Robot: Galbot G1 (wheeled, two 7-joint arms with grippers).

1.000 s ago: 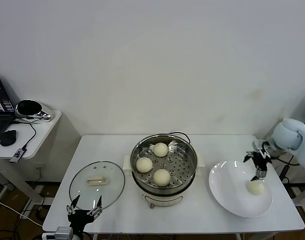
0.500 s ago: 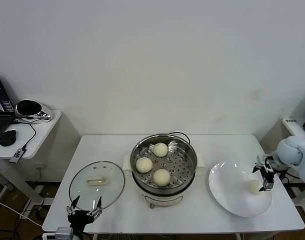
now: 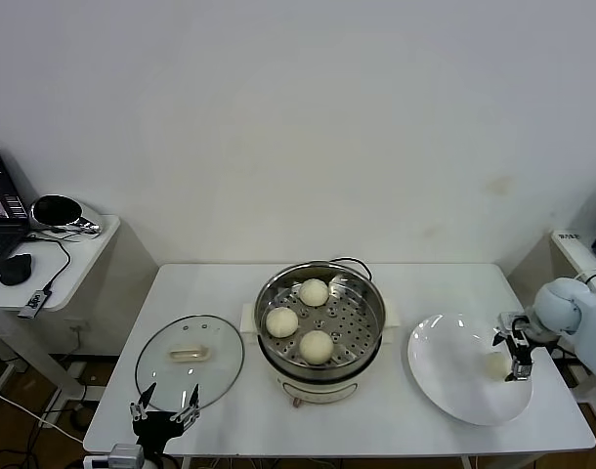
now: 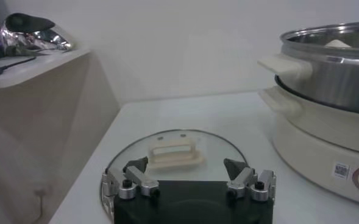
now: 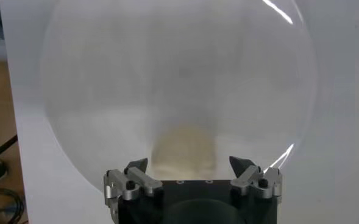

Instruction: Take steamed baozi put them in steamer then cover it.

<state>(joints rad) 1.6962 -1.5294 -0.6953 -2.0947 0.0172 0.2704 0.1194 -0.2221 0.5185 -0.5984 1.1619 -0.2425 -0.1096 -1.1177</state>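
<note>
Step in hand: pick-up of the last baozi (image 3: 497, 364); we read the task as approx. three-quarters loaded, w/ the cover not yet on.

Right gripper (image 3: 518, 360): over the far-right part of the plate (image 3: 445, 376), pointing down, jaws spread wide, nothing held. In the right wrist view the bun (image 5: 184, 150) sits betw. the two fingertips (image 5: 136, 165) but we see no contact yet.

Left gripper (image 3: 165, 405): parked at the near-left bench edge, just short of the cover (image 3: 190, 354); jaws wide apart, empty.

Steamer (image 3: 320, 316): centre of the bench (image 3: 396, 415), open; three baozi on its perforated tray, i.e. one at the back (image 3: 314, 291), one at left (image 3: 281, 320), one at front (image 3: 317, 345). Right part of the tray is bare, so we judge there is room for a fourth.

Plate: right of the steamer, apart from it; holds only the one remaining bun, near its right side.

Cover: flat on the bench, left of the steamer, handle (image 4: 174, 150) up; not touched by either gripper.

Next move, our judgement: lower the right gripper a little, close gently on the soft bun so it is not squashed, lift, carry across to the free part of the tray. After that the left gripper is best placed to take the cover by its bar handle.

Risk: bun may roll on the smooth plate if the jaws close off-centre.
</note>
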